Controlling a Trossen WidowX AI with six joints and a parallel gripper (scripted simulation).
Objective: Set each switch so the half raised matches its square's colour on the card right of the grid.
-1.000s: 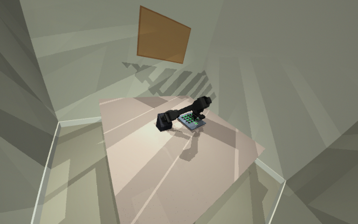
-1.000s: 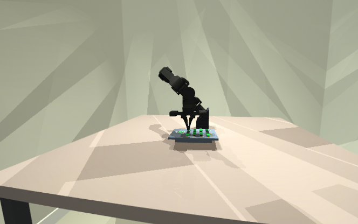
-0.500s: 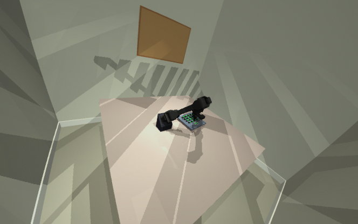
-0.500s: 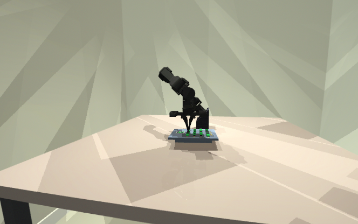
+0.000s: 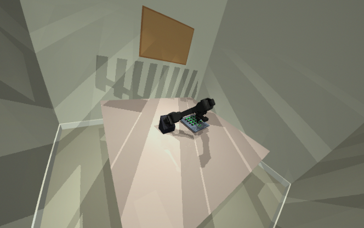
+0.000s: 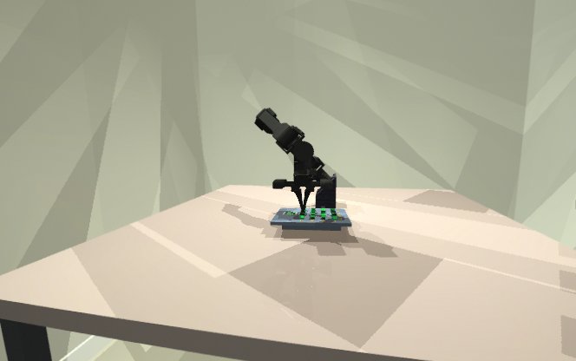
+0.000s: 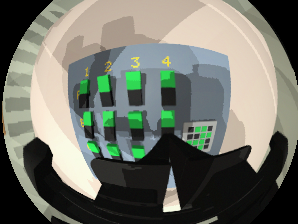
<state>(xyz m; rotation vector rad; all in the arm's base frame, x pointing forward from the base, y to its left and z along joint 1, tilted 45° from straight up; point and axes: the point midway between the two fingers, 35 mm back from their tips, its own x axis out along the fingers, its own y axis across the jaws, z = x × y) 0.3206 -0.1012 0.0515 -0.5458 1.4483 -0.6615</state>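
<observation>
The blue-grey switch panel (image 5: 195,129) (image 6: 312,223) (image 7: 212,85) lies in front of the arm, with green and dark grey rocker switches. In the wrist view, A4 (image 7: 168,87), A3 (image 7: 133,89) and B4 (image 7: 168,119) show clearly. The lower part of B4, C4 and the nearest row are hidden by the fingers. The small card (image 7: 200,136) (image 5: 200,125) (image 6: 290,213) is right of the grid; its far row looks dark, green, green, dark. My gripper (image 7: 167,137) (image 6: 303,211) is shut and empty, tips down low at column 4, over B4's near half. Whether they touch it is unclear.
The panel sits on a large pinkish table (image 5: 164,178) (image 6: 173,269). The arm's base (image 5: 166,127) (image 6: 326,199) stands close to the panel's near side. Shadows of the arm and hard-edged light bands cross the panel and table.
</observation>
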